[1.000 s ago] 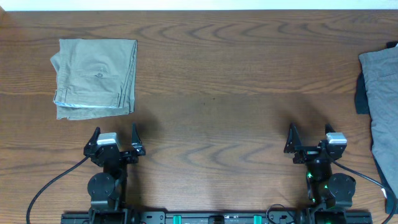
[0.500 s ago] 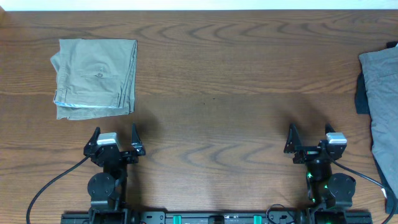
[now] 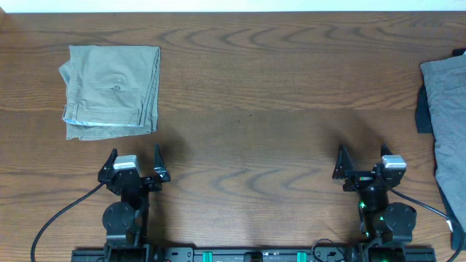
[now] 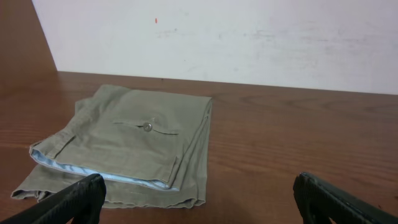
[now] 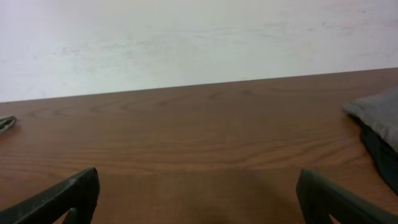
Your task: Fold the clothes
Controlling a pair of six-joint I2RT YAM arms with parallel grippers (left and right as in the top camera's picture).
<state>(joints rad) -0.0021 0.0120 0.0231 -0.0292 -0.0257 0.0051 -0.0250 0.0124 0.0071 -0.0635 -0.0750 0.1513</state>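
Overhead: shorts [image 3: 111, 91] already folded at 10 o'clock, left gripper [image 3: 134, 154] and right gripper [image 3: 362, 155] parked at 7 and 5, both gaping wide, holding nothing; if tidying, pinch the loose bottom hem, go slow

Wide bare wood across the middle of the worktop [image 3: 247, 109], nothing lying between the left tool [image 3: 134, 159] and the right tool [image 3: 362, 161], both with jaws spread at the near edge. Just ahead of the left tool lie the folded khaki shorts [image 3: 111, 91], a low flat stack at far left, with a clear lane along their right side. The right edge is crowded: a grey garment [image 3: 445, 116] lying on a dark navy cloth [image 3: 422, 109]. A white wall [image 4: 249, 37] closes the far side
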